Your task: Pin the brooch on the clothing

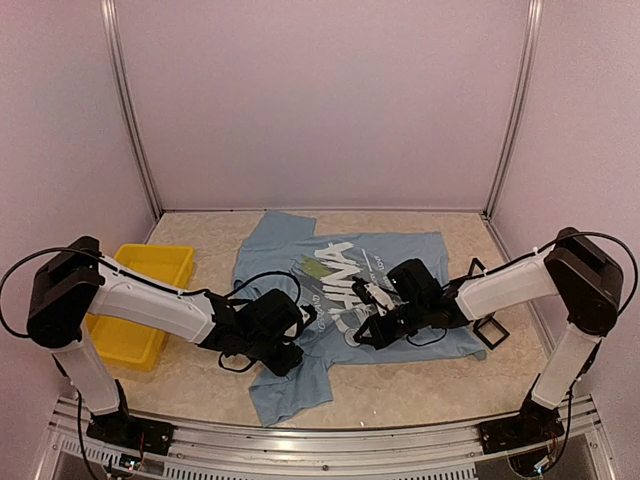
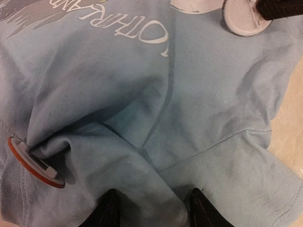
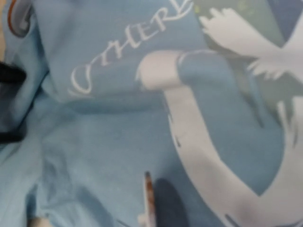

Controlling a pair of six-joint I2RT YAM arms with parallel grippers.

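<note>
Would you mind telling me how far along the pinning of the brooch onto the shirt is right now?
Done: the shirt lies spread out, and the right hand is shut on a round white badge near the lettering. In hand: the left hand straddles a fold beside an orange-rimmed badge. Left: the fastening itself; neither badge is visibly pinned yet.

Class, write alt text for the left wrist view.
Wrinkled light blue T-shirt fills the frame, an orange-rimmed disc at its left fold. The left hand's dark fingertips show at the bottom, a white disc top right.
</note>
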